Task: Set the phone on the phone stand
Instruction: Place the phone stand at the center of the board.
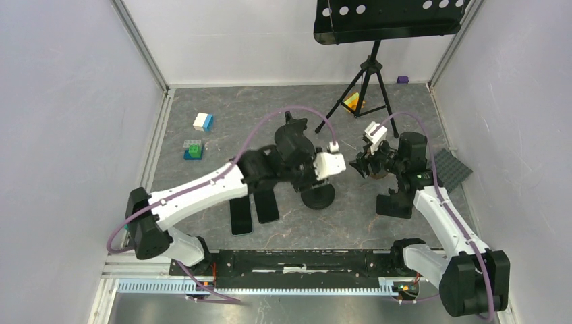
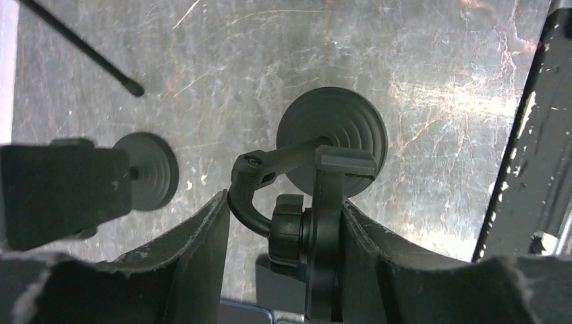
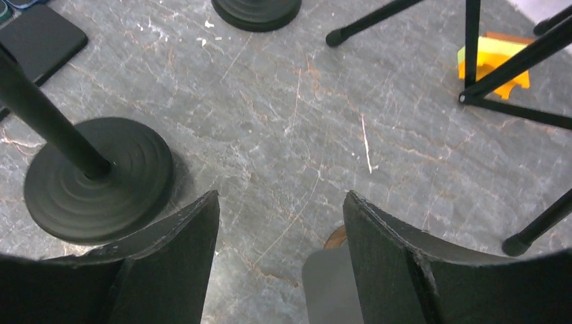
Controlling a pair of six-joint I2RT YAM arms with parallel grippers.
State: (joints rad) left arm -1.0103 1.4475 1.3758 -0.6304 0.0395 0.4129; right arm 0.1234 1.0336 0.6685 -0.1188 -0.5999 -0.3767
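Note:
The phone stand [image 1: 318, 196] has a round black base [image 2: 332, 131], a curved neck and a flat head [image 2: 324, 229] seen edge-on. My left gripper [image 2: 283, 199] reaches down over that head. Its right finger presses the plate and its left fingertip meets the neck, so it is shut on the stand's head. Two dark phones [image 1: 241, 216] [image 1: 268, 206] lie flat side by side under the left arm. One phone [image 3: 40, 40] shows at the top left of the right wrist view. My right gripper [image 3: 282, 196] hangs open over bare floor, right of the stand [image 1: 361, 167].
A second black stand [image 1: 395, 202] with a round base [image 3: 98, 179] sits behind the left gripper. The music stand's tripod [image 1: 364, 81] straddles a yellow block [image 3: 492, 61] at the back. Toy blocks [image 1: 203, 121] [image 1: 193, 150] lie back left, and a grey baseplate [image 1: 450, 169] lies right.

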